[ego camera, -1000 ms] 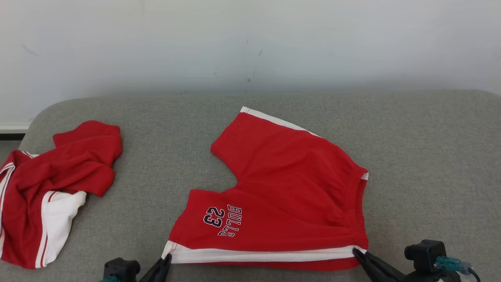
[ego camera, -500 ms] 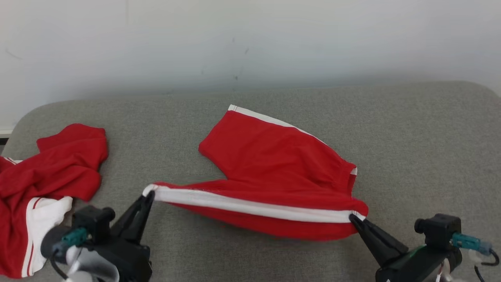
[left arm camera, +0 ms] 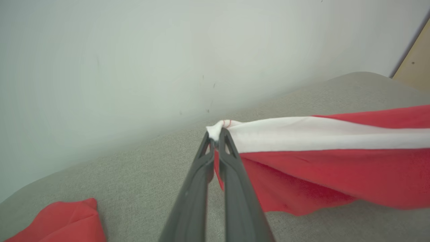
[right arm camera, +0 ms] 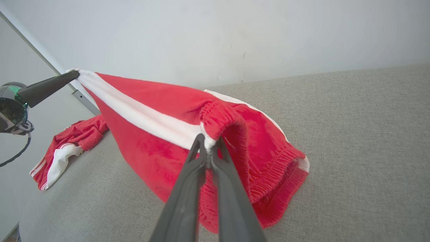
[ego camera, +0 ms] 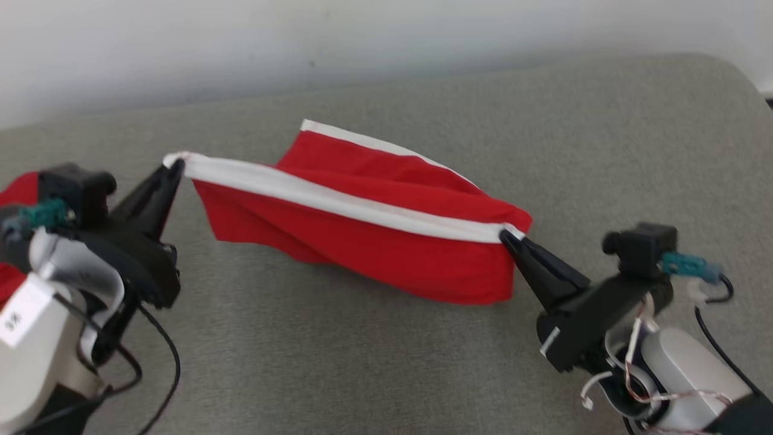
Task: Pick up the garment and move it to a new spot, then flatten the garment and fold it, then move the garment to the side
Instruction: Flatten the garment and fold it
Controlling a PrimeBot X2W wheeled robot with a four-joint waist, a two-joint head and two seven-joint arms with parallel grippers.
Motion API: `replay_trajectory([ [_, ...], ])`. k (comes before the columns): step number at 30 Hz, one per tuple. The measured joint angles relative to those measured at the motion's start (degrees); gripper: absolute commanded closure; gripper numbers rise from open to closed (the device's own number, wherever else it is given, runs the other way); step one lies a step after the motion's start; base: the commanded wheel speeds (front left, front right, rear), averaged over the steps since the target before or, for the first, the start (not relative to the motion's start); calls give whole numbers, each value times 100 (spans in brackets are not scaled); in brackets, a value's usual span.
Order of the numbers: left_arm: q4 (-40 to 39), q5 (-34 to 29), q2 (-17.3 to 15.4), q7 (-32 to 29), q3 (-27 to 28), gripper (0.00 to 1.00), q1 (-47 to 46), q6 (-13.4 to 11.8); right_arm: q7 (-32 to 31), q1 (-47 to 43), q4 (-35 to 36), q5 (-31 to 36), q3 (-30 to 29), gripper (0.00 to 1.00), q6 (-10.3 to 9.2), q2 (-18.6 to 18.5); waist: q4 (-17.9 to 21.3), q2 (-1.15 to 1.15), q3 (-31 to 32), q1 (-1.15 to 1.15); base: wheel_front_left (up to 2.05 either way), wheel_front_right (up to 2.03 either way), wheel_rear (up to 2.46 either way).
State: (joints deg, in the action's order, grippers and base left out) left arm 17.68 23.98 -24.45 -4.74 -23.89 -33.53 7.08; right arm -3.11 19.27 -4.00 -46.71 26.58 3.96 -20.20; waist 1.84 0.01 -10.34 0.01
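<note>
Pinching the hem end of a white side stripe [ego camera: 338, 202], the left tool [ego camera: 174, 166] held one corner of the red shorts [ego camera: 362, 254] up off the grey padded worktop [ego camera: 374, 362]. Its two dark fingers were pressed together on the cloth, with a small tuft of white poking past the tips. The right tool [ego camera: 506, 235] was likewise clamped tight on the stripe's other end, at the gathered elastic waistband [right arm camera: 268, 161], which gaped open just to the right of its fingers in the right wrist view. Between the two tools the stripe ran almost straight, the left end riding higher than the right. Below it the near leg hung as a loose red fold whose bottom edge seemed to rest on the worktop towards the right tool (towards the left tool it looked slightly lifted, though the shadow made that hard to judge). Behind the raised stripe the far leg lay on the worktop, its own white edging [ego camera: 362, 142] showing along the top. The shorts sat roughly in the middle of the worktop. A second red-and-white garment [right arm camera: 67, 148] lay crumpled at the worktop's left end, well apart from the shorts, behind the left arm in the head view. A pale wall [ego camera: 386, 36] stood behind the worktop.
</note>
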Motion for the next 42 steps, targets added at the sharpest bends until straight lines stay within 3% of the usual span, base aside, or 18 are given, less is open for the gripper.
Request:
replay_trajectory([
  [9, 751, 130, -188, -385, -185, 100, -1055, 8, -278, 1048, -745, -18, 215, 100, 8, 544, 515, 0, -516, 1, 0, 0, 0],
  [26, 1507, 638, -854, -479, -1461, 100, -2502, 8, -345, 2109, -1881, -109, 445, 100, 58, 1390, 1320, 0, -1372, 0, 0, 0, 0],
  [42, 1987, 928, -1133, -224, -2324, 100, -3248, 8, -27, 2643, -2358, -5, 667, 100, 160, 1579, 1666, 0, -2045, 0, 0, 0, 0],
])
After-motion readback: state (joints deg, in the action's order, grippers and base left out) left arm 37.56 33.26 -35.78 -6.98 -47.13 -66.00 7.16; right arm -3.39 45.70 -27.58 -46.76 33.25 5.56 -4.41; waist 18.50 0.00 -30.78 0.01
